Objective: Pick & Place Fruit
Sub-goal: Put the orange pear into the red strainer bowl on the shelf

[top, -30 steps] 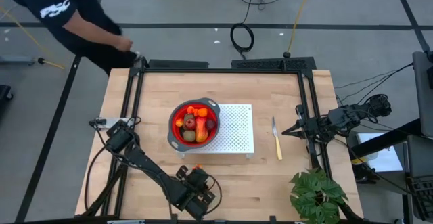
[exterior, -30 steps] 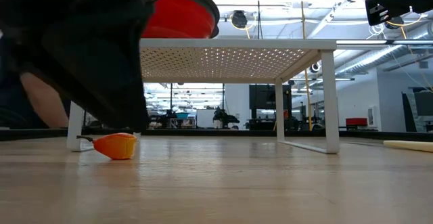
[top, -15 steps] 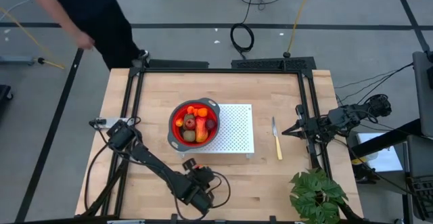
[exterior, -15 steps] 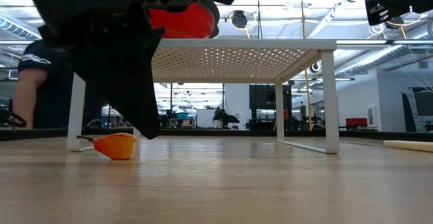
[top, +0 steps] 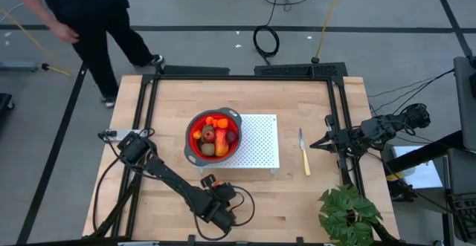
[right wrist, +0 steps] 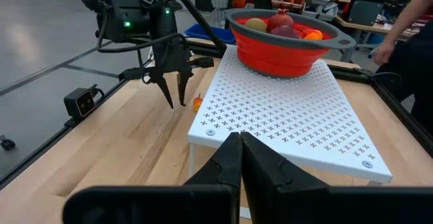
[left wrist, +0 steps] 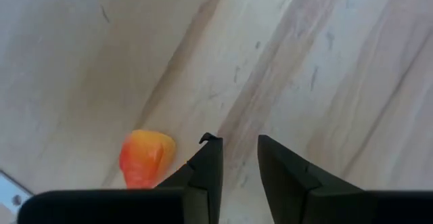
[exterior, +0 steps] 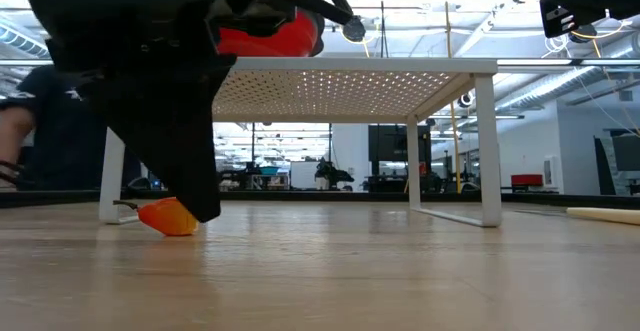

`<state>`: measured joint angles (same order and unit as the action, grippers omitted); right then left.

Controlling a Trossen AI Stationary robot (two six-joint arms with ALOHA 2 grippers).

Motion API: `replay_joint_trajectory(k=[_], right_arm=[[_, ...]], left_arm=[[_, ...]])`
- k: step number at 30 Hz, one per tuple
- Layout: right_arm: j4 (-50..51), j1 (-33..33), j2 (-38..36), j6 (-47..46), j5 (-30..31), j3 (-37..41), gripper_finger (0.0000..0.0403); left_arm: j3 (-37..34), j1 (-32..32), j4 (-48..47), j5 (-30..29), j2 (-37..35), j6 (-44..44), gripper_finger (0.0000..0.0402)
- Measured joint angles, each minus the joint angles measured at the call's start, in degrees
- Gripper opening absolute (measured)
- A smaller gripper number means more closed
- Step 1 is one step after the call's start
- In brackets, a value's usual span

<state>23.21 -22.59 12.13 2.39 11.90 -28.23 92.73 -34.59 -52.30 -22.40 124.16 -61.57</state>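
One tiny orange fruit bit point(left wrist: 145, 158) lies on the bare wood by the white rack's near-left leg point(right wrist: 197, 103), point(exterior: 168, 216). My left gripper point(left wrist: 237, 143) hangs over the table just beside it, fingers pointing down and a little apart, open point(right wrist: 174, 102), point(top: 211, 188). The other fruit sits in a red bowl point(top: 195, 131) on the white perforated rack point(top: 260, 146): a mango-like piece point(top: 222, 143), an olive-brown oval point(top: 208, 148), a dark red ball point(top: 230, 136) and orange bits. My right gripper point(right wrist: 240, 149) waits shut at the table's right edge point(top: 327, 142).
A yellow-handled knife point(top: 303, 155) lies right of the rack. A green plant point(top: 346, 212) stands at the near right corner. A person point(top: 89, 8) walks beyond the far left corner. Bare wood lies left of the bowl and along the near edge.
My left gripper has moved only slightly, still beside the orange bit; in the low view it now partly covers that bit. The person at the far left corner is still close to the table.
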Motion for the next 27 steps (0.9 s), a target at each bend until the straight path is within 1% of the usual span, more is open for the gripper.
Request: replay_joint_trajectory(k=[3, 6, 10, 19, 21, 23, 27], right_arm=[[0.01, -0.01, 0.02, 0.01, 0.00, 0.00, 0.0000], [0.01, 0.00, 0.01, 0.01, 0.02, 0.00, 0.0000], [0.02, -0.02, 0.02, 0.01, 0.00, 0.00, 0.0000], [0.02, -0.01, 0.02, 0.01, 0.00, 0.00, 0.0000], [0.02, 0.00, -0.01, 0.01, 0.01, 0.00, 0.0000], [-0.01, 0.00, 0.02, 0.01, 0.01, 0.00, 0.0000], [0.01, 0.00, 0.02, 0.02, 0.00, 0.00, 0.0000]], left_arm=[[0.00, 0.52, 0.61, 0.41, 0.00, -0.64, 0.0093], [0.00, 1.36, 3.93, 0.39, 0.00, -0.35, 0.0093], [0.00, 2.75, 8.29, 0.40, 0.00, 3.94, 0.0093], [0.00, 5.44, 9.03, 0.32, 0.00, 9.34, 0.0097], [0.00, 5.80, 9.03, 0.40, 0.00, 9.44, 0.0111], [0.00, 6.16, 9.03, 0.44, 0.00, 9.21, 0.0134], [0.00, 6.69, 9.04, 0.40, 0.00, 9.40, 0.0198]])
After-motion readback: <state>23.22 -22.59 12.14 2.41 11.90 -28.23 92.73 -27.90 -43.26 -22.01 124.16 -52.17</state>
